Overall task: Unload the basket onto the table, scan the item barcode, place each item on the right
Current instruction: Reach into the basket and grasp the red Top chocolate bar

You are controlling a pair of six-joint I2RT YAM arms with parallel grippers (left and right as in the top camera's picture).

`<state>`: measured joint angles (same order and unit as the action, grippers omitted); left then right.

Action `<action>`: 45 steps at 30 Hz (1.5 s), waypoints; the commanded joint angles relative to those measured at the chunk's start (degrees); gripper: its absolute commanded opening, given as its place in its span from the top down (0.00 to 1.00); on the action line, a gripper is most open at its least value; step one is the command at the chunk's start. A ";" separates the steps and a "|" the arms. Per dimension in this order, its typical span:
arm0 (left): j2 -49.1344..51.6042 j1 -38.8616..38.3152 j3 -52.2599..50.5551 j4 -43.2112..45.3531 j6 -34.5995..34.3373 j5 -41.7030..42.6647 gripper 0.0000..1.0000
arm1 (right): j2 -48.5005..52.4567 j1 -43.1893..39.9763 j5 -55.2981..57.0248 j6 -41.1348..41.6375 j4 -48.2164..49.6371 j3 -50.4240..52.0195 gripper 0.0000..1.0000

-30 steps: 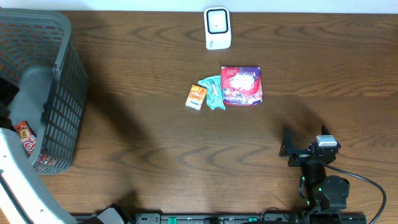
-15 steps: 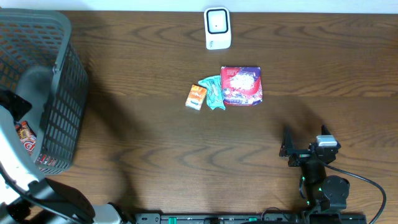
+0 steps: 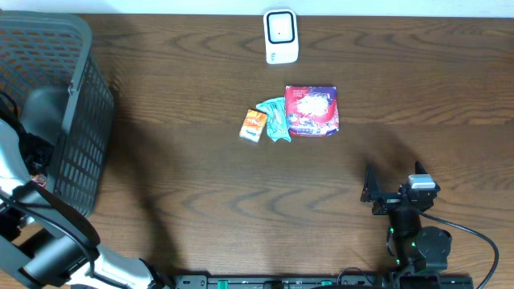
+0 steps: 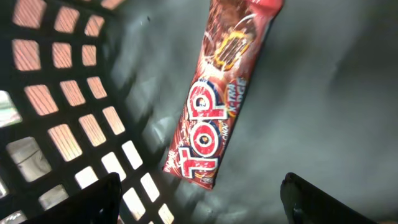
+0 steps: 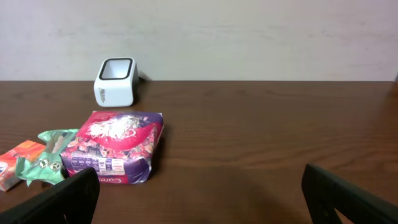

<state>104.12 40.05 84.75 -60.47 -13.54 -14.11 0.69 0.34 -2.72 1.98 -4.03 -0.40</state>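
snack bar (image 4: 210,106): top end cut off by frame | orange packet (image 5: 13,163): left part cropped

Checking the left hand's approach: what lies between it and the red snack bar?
Only the basket: the left wrist view shows its slatted side wall and grey floor between the left hand and the red snack bar.

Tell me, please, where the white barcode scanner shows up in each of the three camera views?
Overhead: the white barcode scanner stands at the top centre, near the table's far edge.
Left wrist: not in it; that camera looks into the basket at a red snack bar.
Right wrist: upper left, in front of the wall.
Shared landmark: the purple snack bag, just nearer than the scanner in the overhead and right wrist views.
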 commanded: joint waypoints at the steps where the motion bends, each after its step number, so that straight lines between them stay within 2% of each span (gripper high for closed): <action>1: 0.66 1.29 -1.40 0.42 -0.92 -0.79 0.19 | -0.37 -0.24 0.46 0.57 -0.26 0.04 0.01; 20: 0.70 3.67 -12.13 16.37 0.46 2.29 0.19 | -0.37 -0.24 0.46 0.57 -0.26 0.04 0.01; 25: 1.36 4.81 -12.17 17.84 0.85 2.86 0.19 | -0.37 -0.24 0.46 0.57 -0.26 0.04 0.01; 29: 3.19 5.40 -12.17 18.64 2.82 7.41 0.19 | -0.37 -0.24 0.46 0.57 -0.26 0.04 0.01; 38: 7.67 5.42 -12.17 18.80 2.82 7.69 0.20 | -0.37 -0.24 0.46 0.57 -0.26 0.04 0.01; 40: 7.91 5.42 -12.17 18.62 2.82 7.67 0.30 | -0.37 -0.24 0.46 0.57 -0.26 0.04 0.01; 42: 7.78 5.42 -12.15 18.60 2.82 7.67 0.67 | -0.37 -0.24 0.46 0.57 -0.26 0.04 0.01; 44: 7.52 5.42 -12.15 18.40 2.82 7.65 0.90 | -0.37 -0.24 0.46 0.57 -0.26 0.04 0.01; 45: 7.34 5.42 -12.15 18.18 2.80 7.65 0.92 | -0.37 -0.24 0.46 0.57 -0.26 0.04 0.01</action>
<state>109.32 45.25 73.28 -41.56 -11.51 -6.59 0.69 0.34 -2.70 1.98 -4.03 -0.40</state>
